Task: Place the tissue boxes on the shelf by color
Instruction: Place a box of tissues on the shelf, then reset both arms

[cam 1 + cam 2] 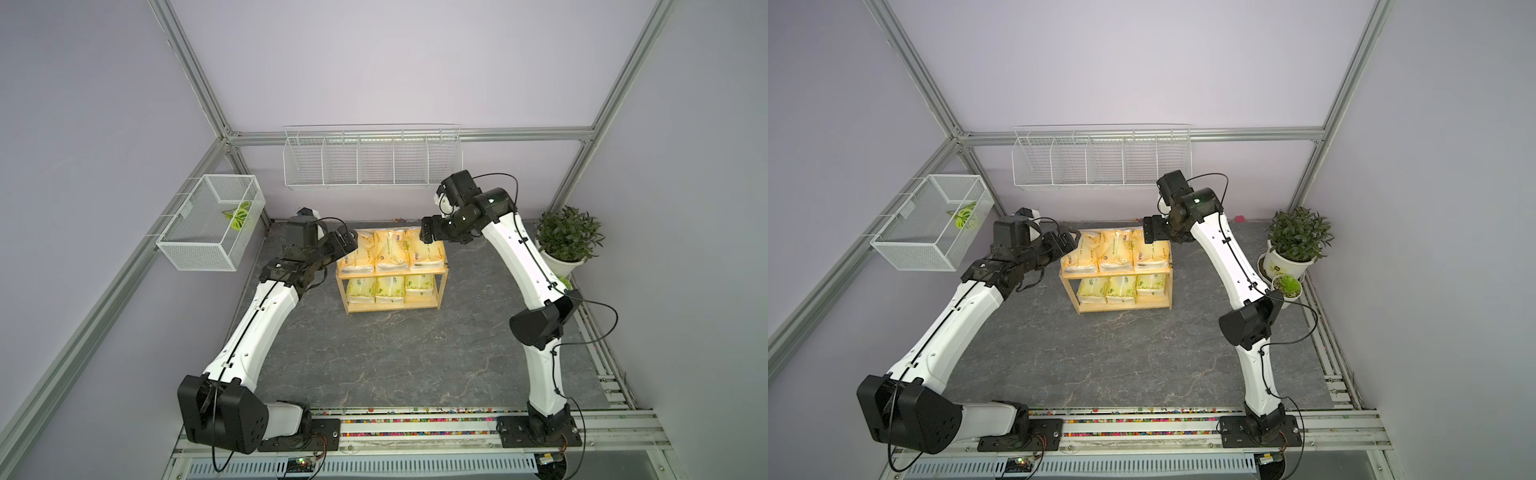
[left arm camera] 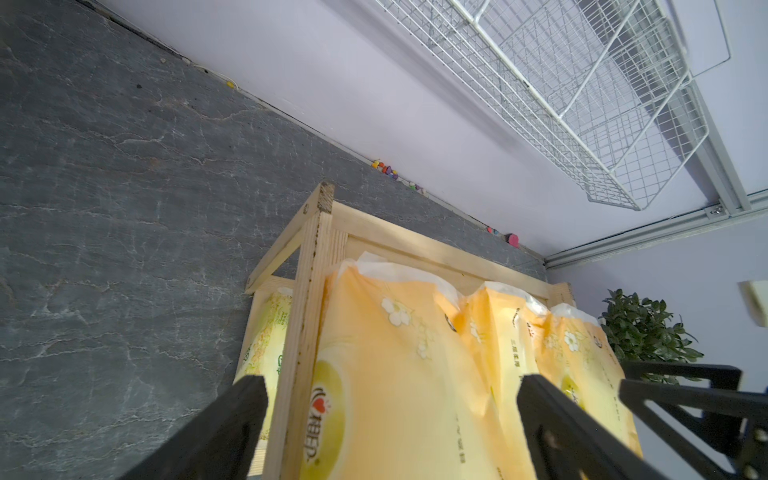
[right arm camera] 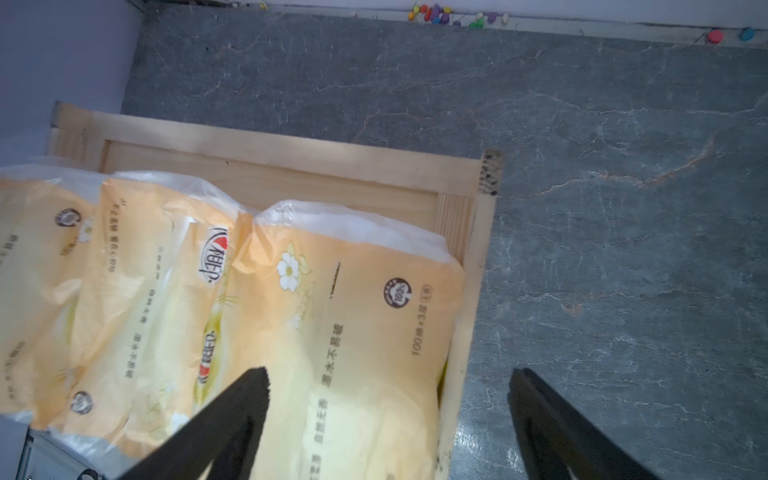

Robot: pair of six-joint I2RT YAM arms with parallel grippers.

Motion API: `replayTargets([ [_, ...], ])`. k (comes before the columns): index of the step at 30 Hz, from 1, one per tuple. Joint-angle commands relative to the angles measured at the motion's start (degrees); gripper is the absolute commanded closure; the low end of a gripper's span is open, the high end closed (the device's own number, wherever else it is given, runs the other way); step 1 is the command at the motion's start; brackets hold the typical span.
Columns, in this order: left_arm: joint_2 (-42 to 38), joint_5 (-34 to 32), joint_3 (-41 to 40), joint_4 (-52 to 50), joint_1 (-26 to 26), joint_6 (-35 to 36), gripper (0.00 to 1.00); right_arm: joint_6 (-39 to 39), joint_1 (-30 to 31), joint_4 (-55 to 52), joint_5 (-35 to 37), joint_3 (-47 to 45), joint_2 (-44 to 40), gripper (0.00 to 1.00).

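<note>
– Right gripper point(image 3: 388, 374): report state.
– Fingers spread wide, nothing clamped between them. In the right wrist view, one finger point(image 3: 232, 411) lies over the end pack of the orange-yellow tissue boxes point(image 3: 353, 299). The second finger lies over the bare desk point(image 3: 623, 249), outside the shelf point(image 3: 291, 166) rim. Whether the first finger touches the wrap cannot be determined.
– Left gripper point(image 2: 388, 382): report state.
– Fingers spread, nothing held. In both top views it sits at the opposite end of the upper tier, level with the first pack in the row.
– Location of the task items?
– All six are on the shelf, which stands on the desk near the back wall. Three orange-yellow tissue boxes lie side by side on the upper tier. Three yellow-green tissue boxes point(image 1: 388, 289) lie side by side on the lower tier, directly beneath.
– Position of the grippers relative to each other?
– One at each end of the upper tier, well apart.
</note>
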Motion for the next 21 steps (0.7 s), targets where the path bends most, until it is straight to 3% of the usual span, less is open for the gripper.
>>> replayTargets([
  [1,-0.53,-2.18,6.0,-2.45,0.31,4.12,0.0,0.77,-1.68,2.89,-0.02,-1.92,-7.39,0.03],
  [5,-2.93,-5.04,10.18,-5.53,0.38,7.26,0.0,0.7,-4.57,7.83,-0.03,-11.8,-16.5,0.01],
  [8,-6.71,-7.09,8.02,-5.14,0.35,8.91,0.0,0.64,-7.85,14.18,-0.61,-24.97,-25.93,0.01],
  [12,-14.84,-11.82,-2.84,0.03,0.31,11.57,0.0,0.88,-13.33,24.48,-0.15,-45.38,-39.41,0.01],
  [15,-20.97,-16.28,-11.48,3.6,0.31,14.29,0.0,1.26,-16.53,30.96,4.5,-58.87,-47.97,0.01],
  [21,-33.15,-25.22,-30.06,17.52,0.31,21.52,0.0,-1.13,-20.82,42.32,12.66,-78.36,-56.53,0.01],
])
